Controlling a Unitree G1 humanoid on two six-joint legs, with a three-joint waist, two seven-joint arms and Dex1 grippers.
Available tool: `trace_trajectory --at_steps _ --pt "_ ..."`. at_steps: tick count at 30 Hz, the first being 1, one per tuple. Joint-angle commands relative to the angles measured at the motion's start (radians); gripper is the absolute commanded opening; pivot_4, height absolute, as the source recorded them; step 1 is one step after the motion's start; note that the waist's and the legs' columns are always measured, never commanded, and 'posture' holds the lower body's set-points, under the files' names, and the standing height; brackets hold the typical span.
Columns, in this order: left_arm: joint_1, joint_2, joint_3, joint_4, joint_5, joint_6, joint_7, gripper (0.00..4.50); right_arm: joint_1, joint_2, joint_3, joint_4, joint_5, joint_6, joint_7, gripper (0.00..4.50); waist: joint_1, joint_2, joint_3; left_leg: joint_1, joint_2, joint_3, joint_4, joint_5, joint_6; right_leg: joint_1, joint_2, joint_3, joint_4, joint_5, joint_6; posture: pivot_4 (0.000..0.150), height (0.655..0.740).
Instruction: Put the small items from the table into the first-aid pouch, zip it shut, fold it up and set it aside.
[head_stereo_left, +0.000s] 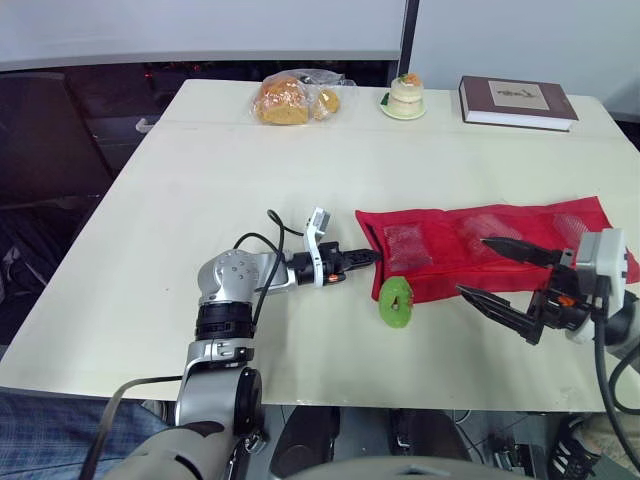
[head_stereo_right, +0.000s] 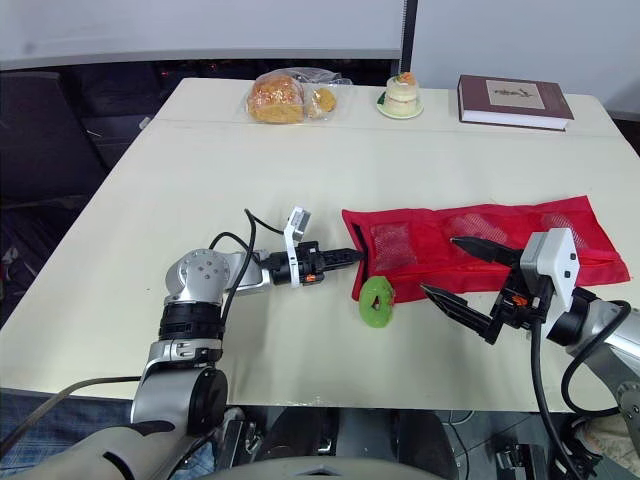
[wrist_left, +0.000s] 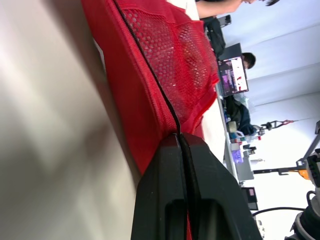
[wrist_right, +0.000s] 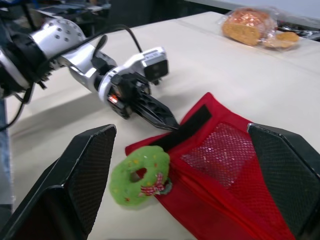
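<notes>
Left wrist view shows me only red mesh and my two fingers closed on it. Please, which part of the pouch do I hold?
Observer: The left gripper pinches the left end of the pouch, which lies stretched out toward the robot's right on the table.
Operator: Is any small item outside the pouch?
Observer: Yes. A green ring toy lies against the pouch's near edge, close to the end you hold.
Operator: And where is the other arm?
Observer: The right gripper is open and holds nothing, at the pouch's near edge, to the right of the toy.
</notes>
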Motion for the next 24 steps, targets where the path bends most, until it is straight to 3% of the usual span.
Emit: trace_trajectory --at_steps 1,5,14,20,24 --pt "-0.004 0.020 -0.002 -0.018 -0.006 -0.004 -0.023 0.10 -0.021 0.010 0.090 -0.029 -0.076 -0.017 -0.031 4.50 0.000 0.000 0.000 0.000 0.000 0.000 0.000 0.000 0.000 0.000 0.000 0.000 0.000 0.000 0.000 0.150 0.7400" --pt "0.018 0.057 0.007 -0.051 -0.021 0.017 -0.034 0.10 -0.122 0.047 0.290 0.023 -0.177 -0.008 -0.041 4.50 -0.005 0.000 0.000 0.000 0.000 0.001 0.000 0.000 0.000 -0.001 0.000 0.000 0.000 0.000 0.000 0.150 0.7400" --pt "0.035 0.084 0.034 -0.063 -0.016 0.013 -0.018 0.10 -0.292 0.041 0.618 0.186 -0.345 -0.030 0.133 4.50 -0.001 -0.001 0.001 -0.001 0.000 0.000 -0.001 0.001 -0.001 -0.002 -0.001 -0.001 -0.001 0.000 0.000 0.150 0.7400" --pt "0.049 0.076 0.036 -0.085 -0.020 0.022 -0.006 0.10 -0.379 0.064 0.720 0.334 -0.482 -0.085 0.180 4.50 -0.002 -0.001 0.001 -0.001 0.000 0.000 -0.001 0.001 -0.001 -0.003 -0.002 -0.001 0.000 0.000 0.000 0.150 0.7400" --pt "0.058 0.089 0.039 -0.104 -0.028 0.030 -0.007 0.10 -0.352 0.062 0.696 0.338 -0.495 -0.111 0.192 4.50 -0.001 -0.001 0.001 -0.001 0.000 -0.001 -0.001 0.001 -0.003 -0.003 -0.003 -0.001 0.000 0.002 0.003 0.150 0.7400"
